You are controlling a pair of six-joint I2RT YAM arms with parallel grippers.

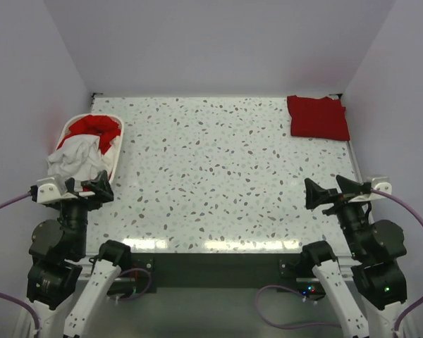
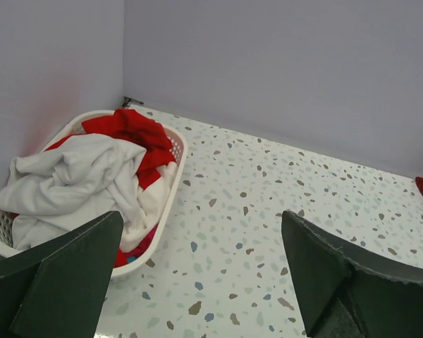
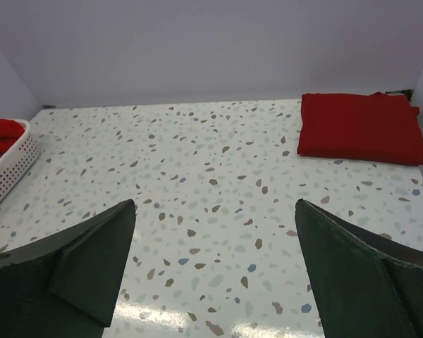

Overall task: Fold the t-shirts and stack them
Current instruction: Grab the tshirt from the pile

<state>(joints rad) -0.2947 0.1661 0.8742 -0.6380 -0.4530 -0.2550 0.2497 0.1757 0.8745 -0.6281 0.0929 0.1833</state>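
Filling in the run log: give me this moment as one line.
left gripper: open, empty | right gripper: open, empty | basket: white t-shirt and red t-shirt crumpled inside | folded red t-shirt: far right corner

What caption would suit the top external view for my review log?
Left end effector and right end effector sit open; crumpled t-shirts fill the basket, folded red t-shirt lies far right.

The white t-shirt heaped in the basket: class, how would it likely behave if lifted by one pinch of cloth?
The white t-shirt lies in soft crumpled folds, so it would probably hang limp and unfurl rather than hold its shape. It sits bunched on top of the red shirts in the basket, so lifting it may drag those along.
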